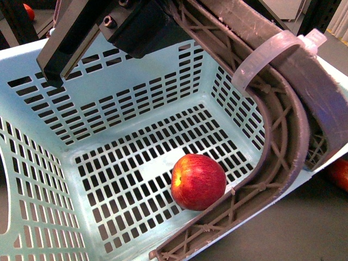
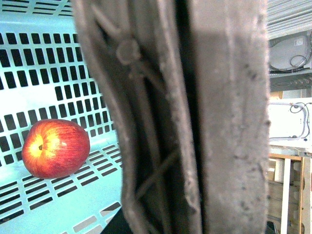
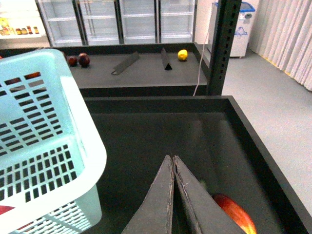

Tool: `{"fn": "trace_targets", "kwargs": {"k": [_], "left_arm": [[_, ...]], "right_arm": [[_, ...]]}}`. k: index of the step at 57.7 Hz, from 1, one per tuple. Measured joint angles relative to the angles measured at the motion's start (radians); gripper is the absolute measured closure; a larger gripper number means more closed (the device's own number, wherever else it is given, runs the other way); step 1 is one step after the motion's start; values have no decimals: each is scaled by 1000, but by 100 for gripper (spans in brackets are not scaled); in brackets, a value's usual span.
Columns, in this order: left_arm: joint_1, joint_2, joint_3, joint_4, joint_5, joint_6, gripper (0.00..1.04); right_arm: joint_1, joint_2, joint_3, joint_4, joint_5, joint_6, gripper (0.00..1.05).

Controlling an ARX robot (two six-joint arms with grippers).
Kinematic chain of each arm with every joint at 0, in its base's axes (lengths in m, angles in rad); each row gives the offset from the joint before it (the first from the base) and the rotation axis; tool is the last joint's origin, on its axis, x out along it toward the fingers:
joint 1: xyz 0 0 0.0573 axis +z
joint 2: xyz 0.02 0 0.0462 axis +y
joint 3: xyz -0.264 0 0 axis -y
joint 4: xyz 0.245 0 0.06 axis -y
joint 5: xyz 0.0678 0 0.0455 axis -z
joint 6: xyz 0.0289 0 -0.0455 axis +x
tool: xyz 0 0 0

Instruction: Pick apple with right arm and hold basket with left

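Note:
The pale mint-green basket [image 1: 109, 109] fills the front view, tilted. The red apple [image 1: 198, 181] with a yellow blush lies on its slotted floor, below the brown ribbed handle [image 1: 288, 136]. The left wrist view shows the apple [image 2: 56, 148] beside that handle [image 2: 219, 122], which fills the frame. My left gripper [image 1: 155, 22] is shut on the handle's upper end. My right gripper [image 3: 173, 161] is shut and empty above a dark bin, beside the basket's rim [image 3: 73, 117]. It does not show in the front view.
Another red fruit [image 3: 236, 214] lies in the dark bin [image 3: 146, 131] under my right fingers, and one shows outside the basket [image 1: 340, 173]. A pale band [image 1: 266, 57] wraps the handle. Behind stand a black post [image 3: 222, 48], dark red fruits [image 3: 78, 60] and a yellow fruit [image 3: 182, 54].

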State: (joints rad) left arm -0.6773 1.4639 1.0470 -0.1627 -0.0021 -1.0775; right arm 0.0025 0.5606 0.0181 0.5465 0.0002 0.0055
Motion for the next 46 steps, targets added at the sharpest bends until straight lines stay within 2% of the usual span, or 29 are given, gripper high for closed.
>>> {"fn": "trace_targets", "kwargs": {"k": [21, 46], "left_arm": [[0, 0, 0, 0, 0, 0, 90], [0, 0, 0, 0, 2, 0, 90]], "right_arm": [[0, -190, 0, -177, 0, 0, 103], [0, -332, 0, -318, 0, 0, 103]]}}
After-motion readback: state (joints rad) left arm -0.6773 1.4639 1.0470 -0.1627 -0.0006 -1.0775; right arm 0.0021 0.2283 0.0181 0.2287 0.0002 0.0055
